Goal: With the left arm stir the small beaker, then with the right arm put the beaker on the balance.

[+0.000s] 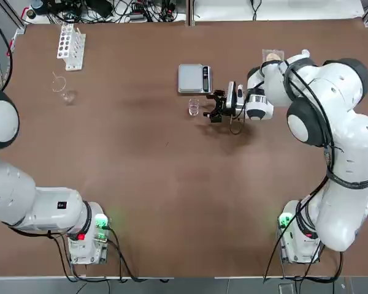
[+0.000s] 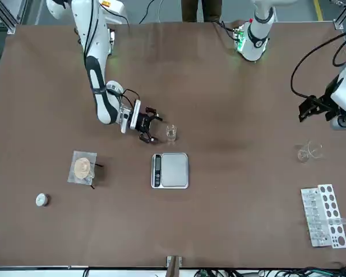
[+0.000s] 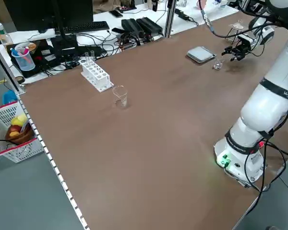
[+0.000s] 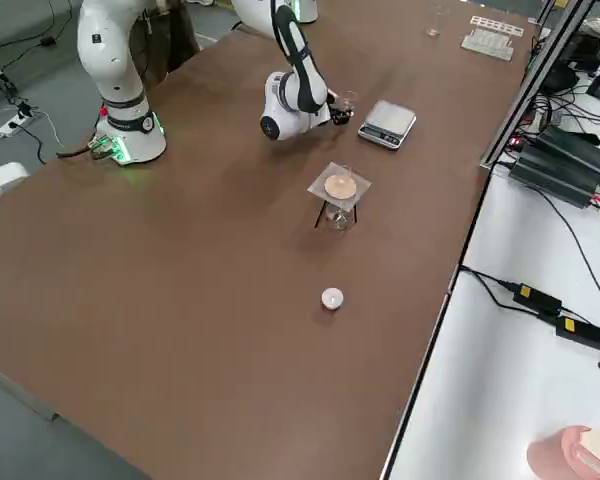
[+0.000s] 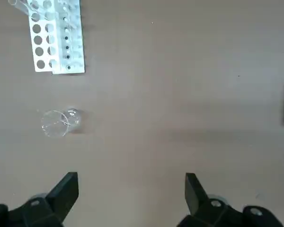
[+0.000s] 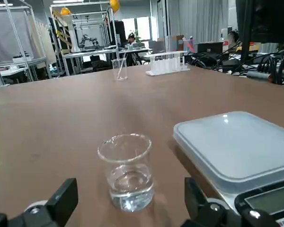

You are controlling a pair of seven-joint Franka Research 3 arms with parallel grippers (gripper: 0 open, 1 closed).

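Right arm's black gripper [image 6: 128,208], fingers apart, level just short of tiny clear glass beaker [image 6: 127,171]: ease forward, centre it, close gently, lift upright onto silver-grey square-panned balance [image 6: 232,144].

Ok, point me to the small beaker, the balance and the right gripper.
small beaker [image 6: 127,172], right wrist view, glass wall.
balance [image 1: 190,78], top view, middle of the metal pan.
right gripper [image 1: 210,106], top view, between the open fingertips.
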